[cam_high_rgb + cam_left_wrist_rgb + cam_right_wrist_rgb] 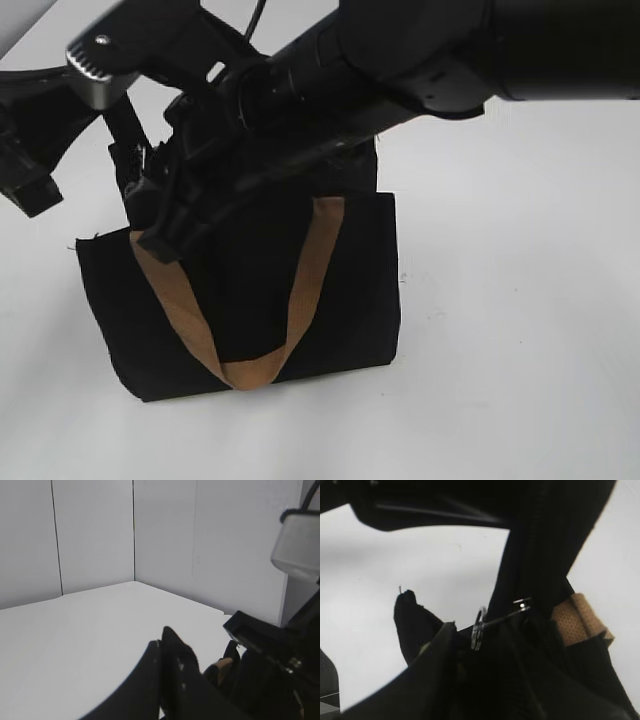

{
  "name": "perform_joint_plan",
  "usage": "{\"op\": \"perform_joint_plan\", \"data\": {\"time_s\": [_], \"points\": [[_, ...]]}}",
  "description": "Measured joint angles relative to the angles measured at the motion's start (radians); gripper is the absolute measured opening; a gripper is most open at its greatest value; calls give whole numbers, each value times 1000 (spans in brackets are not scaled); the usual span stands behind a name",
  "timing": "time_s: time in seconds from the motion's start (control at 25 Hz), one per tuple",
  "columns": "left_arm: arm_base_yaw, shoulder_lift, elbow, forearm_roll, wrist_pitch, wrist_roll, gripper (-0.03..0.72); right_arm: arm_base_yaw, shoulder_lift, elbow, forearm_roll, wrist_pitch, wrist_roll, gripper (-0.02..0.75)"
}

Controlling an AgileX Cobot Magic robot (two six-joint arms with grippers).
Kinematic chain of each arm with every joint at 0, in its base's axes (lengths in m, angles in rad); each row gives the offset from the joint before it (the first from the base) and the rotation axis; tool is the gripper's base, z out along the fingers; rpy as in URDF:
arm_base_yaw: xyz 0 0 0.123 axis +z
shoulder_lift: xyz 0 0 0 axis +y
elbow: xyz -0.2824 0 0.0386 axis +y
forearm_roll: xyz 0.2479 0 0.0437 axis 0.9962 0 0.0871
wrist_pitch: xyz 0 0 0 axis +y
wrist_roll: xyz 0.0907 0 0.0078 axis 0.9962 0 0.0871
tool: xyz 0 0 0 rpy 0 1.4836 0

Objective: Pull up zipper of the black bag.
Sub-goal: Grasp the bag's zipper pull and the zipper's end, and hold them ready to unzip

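Black fabric makes up the one black bag (330, 290) standing mid-table with its two tan strap handles (300, 300); we judge it soft and light, likely to sag or lift unless steadied, while its single zipper (479, 628), a small silver pull at the bag's far left top corner, looks hard, slippery and best pinched by the tab. Our right gripper (465, 645) hangs right at that pull, though we cannot tell whether its fingers have closed on it. Our left gripper (167, 645), fingers pressed together on the black fabric, sits left of the bag.
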Motion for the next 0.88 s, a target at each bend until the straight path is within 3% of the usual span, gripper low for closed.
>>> {"op": "perform_joint_plan", "data": {"time_s": [0.24, 0.64, 0.88], "points": [[0, 1, 0, 2, 4, 0, 3, 0, 5, -1, 0, -12, -1, 13], [0, 1, 0, -4, 38, 0, 3, -32, -40, -1, -88, 84, 20, 4], [0, -2, 0, -3, 106, -73, 3, -88, -69, -1, -111, 154, 60, 1]]}}
